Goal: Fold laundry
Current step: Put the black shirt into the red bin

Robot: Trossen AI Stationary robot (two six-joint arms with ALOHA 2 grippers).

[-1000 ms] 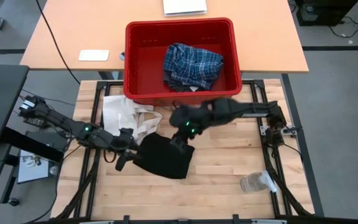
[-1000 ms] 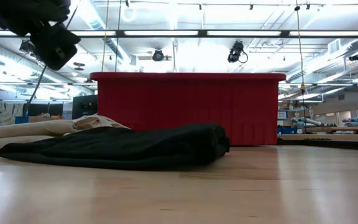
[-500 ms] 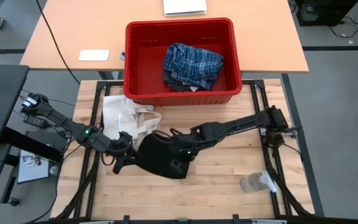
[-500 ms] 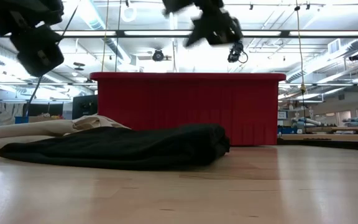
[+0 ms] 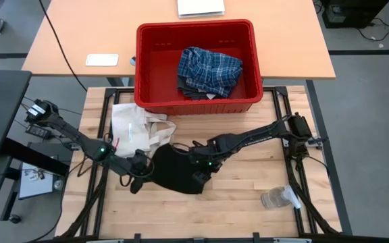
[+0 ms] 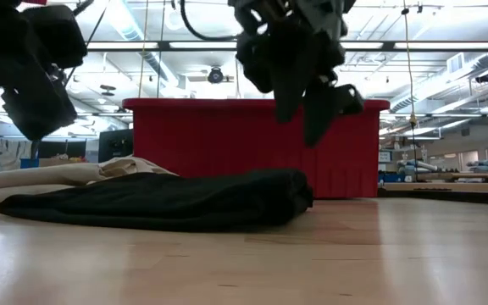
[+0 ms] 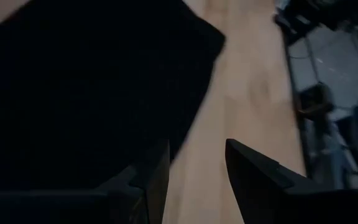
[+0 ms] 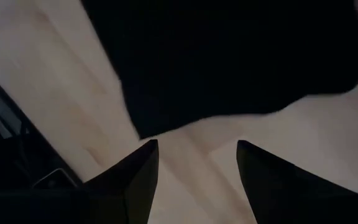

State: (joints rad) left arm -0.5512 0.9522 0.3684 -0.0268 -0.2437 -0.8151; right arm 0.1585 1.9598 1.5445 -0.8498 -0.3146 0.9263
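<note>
The black garment lay in a flattened heap on the wooden table, near the middle and a little toward the left arm's side, with the plaid shirt bunched in the red bin beyond the table's far edge. A second earlier the right arm had been raised over the cloth's far edge; by this moment it had stretched low across the table, bringing the right gripper down just above the garment's right edge, jaws spread and empty. The left gripper had crept in too, from off the cloth's left corner to right at it, jaws likewise apart and gripping nothing. The cloth itself had not shifted. My reading is that both arms were closing on opposite edges for a two-handed pick, so folding proper had not begun. The garment's left side touched the cream tote bag, whose straps lay just beside it and could be caught in a pinch there. Toward the near edge and the right, bare wood lay open for spreading, apart from a clear plastic bottle well away by the right frame.
</note>
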